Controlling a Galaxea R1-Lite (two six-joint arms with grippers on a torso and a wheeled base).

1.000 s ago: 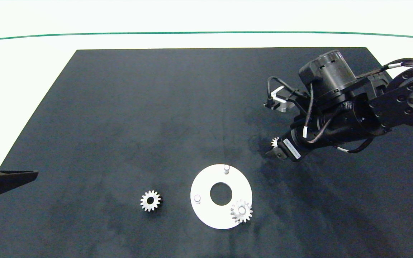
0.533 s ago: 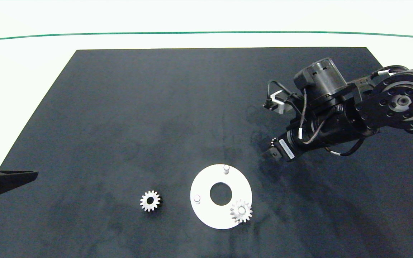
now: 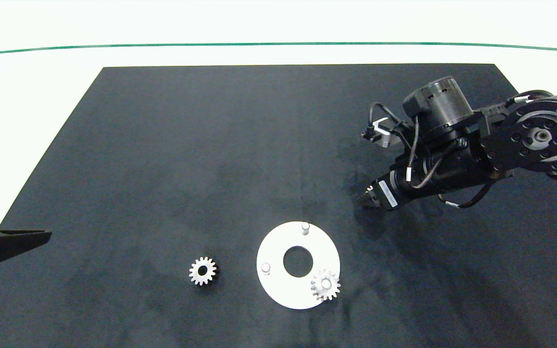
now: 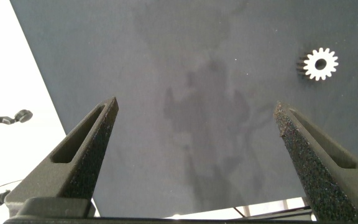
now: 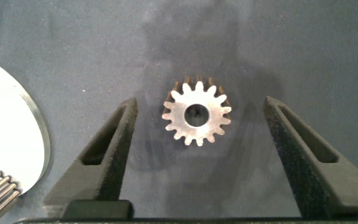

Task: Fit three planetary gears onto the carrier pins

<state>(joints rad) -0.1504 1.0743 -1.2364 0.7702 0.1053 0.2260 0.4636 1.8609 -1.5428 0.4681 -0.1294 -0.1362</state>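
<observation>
Right gripper (image 5: 196, 134) is over the black mat (image 3: 211, 145), up and to the right of the white disc (image 3: 278, 290), fingers spread wide and astride one planetary gear (image 5: 197, 115) lying flat, neither finger touching it. A second gear (image 3: 326, 284) sits on one carrier pin (two pins (image 3: 305, 226) bare); the third (image 3: 203, 270) lies left of the disc. Left gripper (image 4: 197, 162) is parked at the mat's left edge, released.

In the head view, the right arm (image 3: 452, 159) covers the gear it straddles at centre right. The left gripper (image 3: 7, 241) is cut off by the left edge, so its spread is unreadable there.
</observation>
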